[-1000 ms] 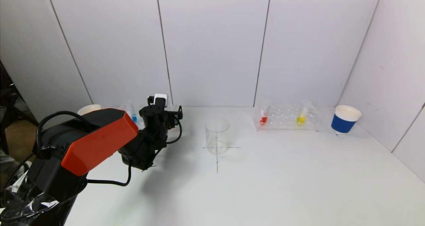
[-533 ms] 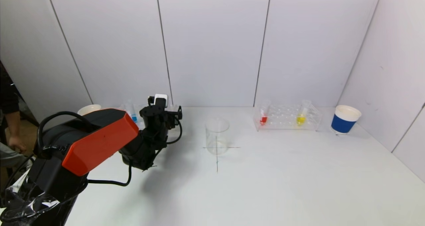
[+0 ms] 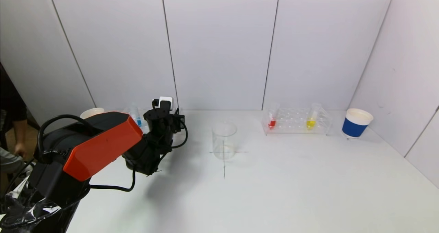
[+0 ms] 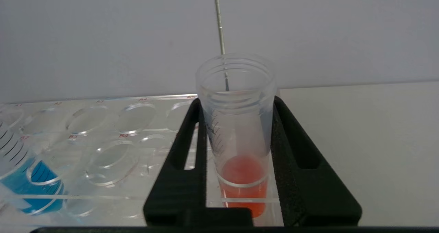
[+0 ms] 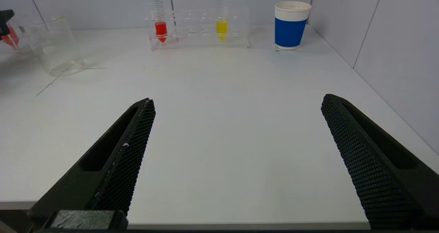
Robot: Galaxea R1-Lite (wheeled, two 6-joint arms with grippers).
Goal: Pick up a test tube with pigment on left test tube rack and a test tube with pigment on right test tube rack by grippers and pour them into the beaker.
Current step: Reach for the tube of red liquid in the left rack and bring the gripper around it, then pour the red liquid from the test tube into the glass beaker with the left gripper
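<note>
In the left wrist view, my left gripper (image 4: 236,101) is shut on a clear test tube with orange-red pigment (image 4: 240,137). The tube stands upright in the clear left rack (image 4: 103,137). A tube with blue pigment (image 4: 20,181) stands in the same rack. In the head view the left gripper (image 3: 176,118) is at the rack's right end, left of the empty glass beaker (image 3: 224,140). The right rack (image 3: 295,121) holds a red tube (image 3: 272,122) and a yellow tube (image 3: 311,123). My right gripper (image 5: 236,102) is open and empty, well up over the table's front.
A blue paper cup (image 3: 356,123) stands right of the right rack. A white cup (image 3: 92,112) stands behind my left arm. White walls close in the back and right side. A person (image 3: 10,137) is at the far left edge.
The left gripper's fingers have drawn in onto the orange-red tube. The person at the far left has shifted. The tubes, racks and beaker have not moved.
</note>
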